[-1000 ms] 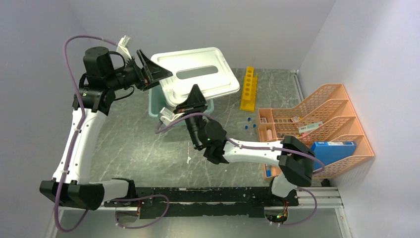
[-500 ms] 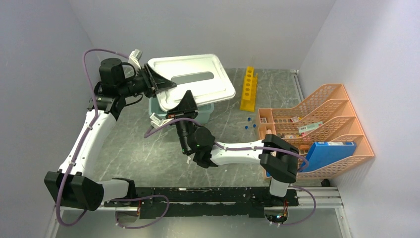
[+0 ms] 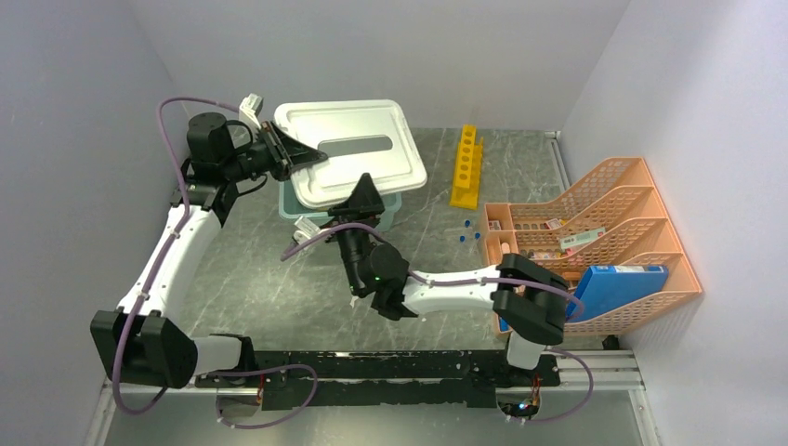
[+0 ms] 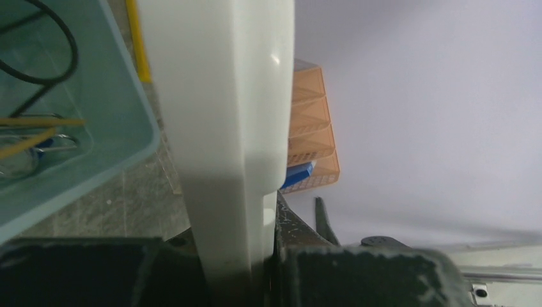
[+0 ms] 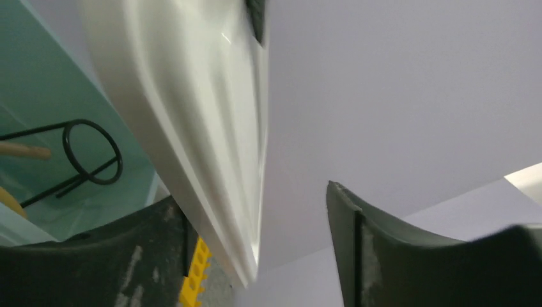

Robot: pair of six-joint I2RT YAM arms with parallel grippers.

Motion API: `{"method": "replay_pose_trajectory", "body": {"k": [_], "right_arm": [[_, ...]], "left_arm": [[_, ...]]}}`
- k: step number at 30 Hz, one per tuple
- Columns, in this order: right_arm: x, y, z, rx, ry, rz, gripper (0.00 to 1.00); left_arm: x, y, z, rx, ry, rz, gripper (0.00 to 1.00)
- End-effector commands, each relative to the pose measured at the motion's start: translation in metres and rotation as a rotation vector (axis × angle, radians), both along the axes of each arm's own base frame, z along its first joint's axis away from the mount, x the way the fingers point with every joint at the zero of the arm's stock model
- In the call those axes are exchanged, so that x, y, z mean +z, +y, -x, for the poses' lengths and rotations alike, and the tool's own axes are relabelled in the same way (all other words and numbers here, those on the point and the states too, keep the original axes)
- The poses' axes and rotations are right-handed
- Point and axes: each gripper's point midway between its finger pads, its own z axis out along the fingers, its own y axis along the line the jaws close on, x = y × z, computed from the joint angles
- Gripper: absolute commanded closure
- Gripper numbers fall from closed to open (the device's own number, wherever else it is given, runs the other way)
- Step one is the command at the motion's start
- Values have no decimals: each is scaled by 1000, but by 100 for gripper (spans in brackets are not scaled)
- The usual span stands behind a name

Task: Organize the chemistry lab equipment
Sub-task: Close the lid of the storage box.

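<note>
left gripper [image 3: 309, 158] has closed on the left edge of the lid [image 3: 372, 125] — arm reaching high. right gripper [image 3: 364, 189] now gapes around its near edge.

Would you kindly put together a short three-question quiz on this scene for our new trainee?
1. True or false: the yellow rack stands on the table, outside the teal tub.
2. Whose jaws clamp the white lid: A left arm's, B right arm's, C neither?
3. Fill in: the black ring stand lies inside the ____.
Key: 1 true; 2 A, the left gripper; 3 tub.
</note>
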Motion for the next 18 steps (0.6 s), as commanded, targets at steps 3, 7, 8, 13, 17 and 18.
{"method": "replay_pose_trajectory", "body": {"k": [3, 7, 8, 13, 17, 18], "right_arm": [[-12, -14, 15, 180, 139, -211, 10], [-23, -10, 34, 352, 294, -304, 6], [-25, -8, 41, 402, 353, -327, 5], [-36, -11, 66, 538, 569, -387, 4], [-47, -21, 80, 558, 708, -459, 4], [-47, -25, 85, 568, 736, -488, 4]], "left_arm": [[11, 18, -26, -9, -110, 32, 95], [5, 23, -33, -37, -97, 37, 95], [3, 25, -35, -45, -101, 41, 95], [-18, 40, -40, -102, -59, 46, 95], [-42, 48, -42, -127, -15, 16, 95], [-49, 48, -42, -138, 5, 5, 95]]}}
